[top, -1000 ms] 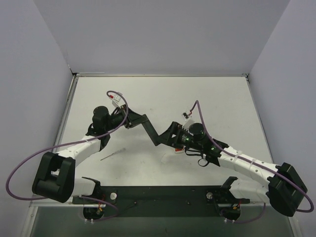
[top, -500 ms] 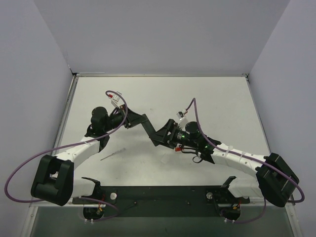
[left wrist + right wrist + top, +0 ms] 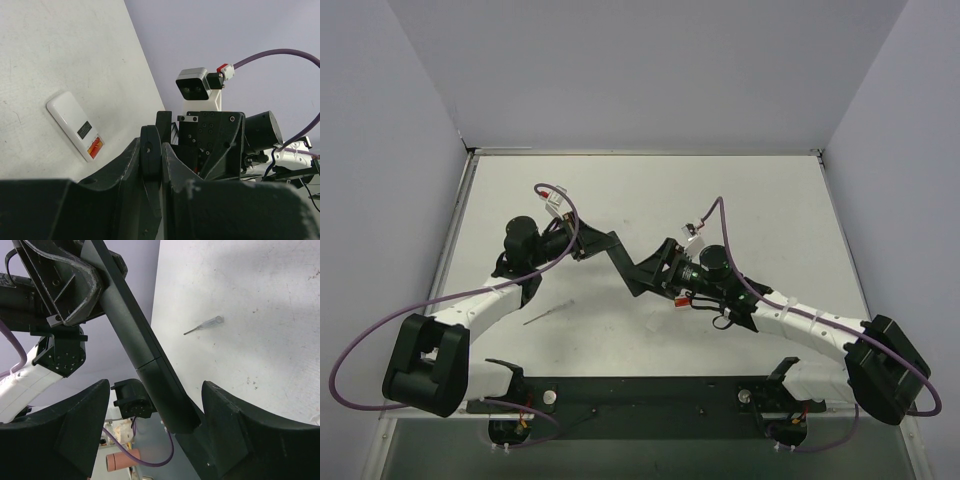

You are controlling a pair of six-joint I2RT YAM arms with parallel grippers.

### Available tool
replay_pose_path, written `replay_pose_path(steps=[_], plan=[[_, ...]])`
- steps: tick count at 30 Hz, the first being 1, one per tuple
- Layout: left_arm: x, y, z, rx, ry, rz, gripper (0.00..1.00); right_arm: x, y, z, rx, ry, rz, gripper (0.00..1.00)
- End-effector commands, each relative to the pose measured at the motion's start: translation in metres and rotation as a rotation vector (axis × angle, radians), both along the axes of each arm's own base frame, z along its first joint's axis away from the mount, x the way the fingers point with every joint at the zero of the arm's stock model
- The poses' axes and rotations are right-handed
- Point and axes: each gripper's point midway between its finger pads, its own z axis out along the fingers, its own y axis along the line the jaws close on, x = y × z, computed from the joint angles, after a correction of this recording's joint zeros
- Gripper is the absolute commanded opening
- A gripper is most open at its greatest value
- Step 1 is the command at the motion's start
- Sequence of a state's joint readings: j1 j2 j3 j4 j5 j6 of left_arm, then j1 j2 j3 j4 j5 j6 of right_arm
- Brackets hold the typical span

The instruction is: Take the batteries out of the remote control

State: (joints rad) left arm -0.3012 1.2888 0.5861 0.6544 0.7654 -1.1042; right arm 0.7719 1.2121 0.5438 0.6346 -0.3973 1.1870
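My left gripper (image 3: 592, 243) is shut on one end of the slim black remote control (image 3: 620, 262), held off the table and slanting toward the right arm. In the left wrist view the remote (image 3: 150, 167) shows edge-on, clamped between the jaws of the left gripper (image 3: 150, 146). My right gripper (image 3: 648, 272) is open around the remote's other end. In the right wrist view the remote (image 3: 135, 335) runs down between the wide-apart fingers of the right gripper (image 3: 156, 390) without clear contact. The batteries are hidden.
A small white device with a red label (image 3: 75, 125) lies on the table below the right gripper and shows partly in the top view (image 3: 678, 302). A thin pin-like tool (image 3: 202, 326) lies left of centre (image 3: 545, 314). Purple cables loop over both arms.
The right arm has moved left and forward, bringing its open fingers around the remote's free end. The left gripper has held the remote nearly still.
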Motion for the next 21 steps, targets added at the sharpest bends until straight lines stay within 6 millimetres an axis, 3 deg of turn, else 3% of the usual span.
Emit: replay_pose_path(steps=[1, 21], plan=[[-0.0049, 0.0006, 0.0239, -0.031, -0.084, -0.013, 0.0, 0.0052, -0.0008, 0.0251, 0.062, -0.051, -0.021, 0.68], [-0.0078, 0.0022, 0.0284, -0.051, -0.078, -0.003, 0.0, 0.0071, -0.0049, 0.0224, 0.065, -0.028, -0.05, 0.59]])
